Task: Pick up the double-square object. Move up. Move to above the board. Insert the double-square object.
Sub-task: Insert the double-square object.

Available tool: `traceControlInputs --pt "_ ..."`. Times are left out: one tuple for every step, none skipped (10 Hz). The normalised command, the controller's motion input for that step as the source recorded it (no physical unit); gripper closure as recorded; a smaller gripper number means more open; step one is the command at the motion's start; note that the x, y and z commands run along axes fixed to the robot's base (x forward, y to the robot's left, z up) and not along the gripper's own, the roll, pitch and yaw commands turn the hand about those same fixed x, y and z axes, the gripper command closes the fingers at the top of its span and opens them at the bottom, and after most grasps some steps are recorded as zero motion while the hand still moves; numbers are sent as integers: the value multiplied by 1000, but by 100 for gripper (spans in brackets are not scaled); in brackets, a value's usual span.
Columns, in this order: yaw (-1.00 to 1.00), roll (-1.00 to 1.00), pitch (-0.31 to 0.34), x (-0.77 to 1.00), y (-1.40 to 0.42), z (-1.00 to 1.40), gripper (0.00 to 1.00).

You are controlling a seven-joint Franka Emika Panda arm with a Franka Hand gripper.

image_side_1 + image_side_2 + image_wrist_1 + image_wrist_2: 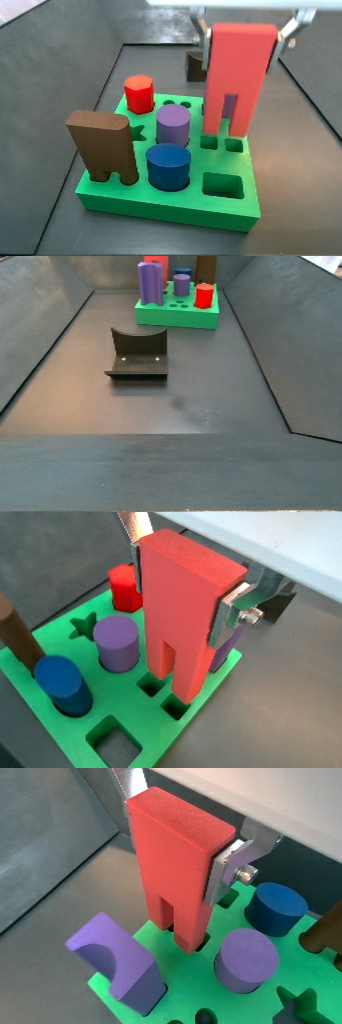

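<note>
In both wrist views the gripper (187, 587) has its silver fingers clamped on the tall salmon-red double-square object (185, 612), whose two legs are above the twin square holes of the flat bright green board (134, 727).

In a side view the legs (227, 122) hover above the holes; insertion has not begun, and pressing straight down comes next.

We see a dark grey floor (160, 426) ringed by sloped dark walls (40, 326), evenly lit. The fixture (138, 353) stands mid-floor. Gripper (247, 30) above.
</note>
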Motion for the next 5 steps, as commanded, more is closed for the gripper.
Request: traceControlInputs --pt "89 191 59 91 -234 -289 100" --pt "63 167 71 103 -214 -229 100" --pt "57 127 83 140 -160 -151 100" --pt "77 143 77 111 -180 -146 100" --pt "114 137 74 111 -171 -126 100"
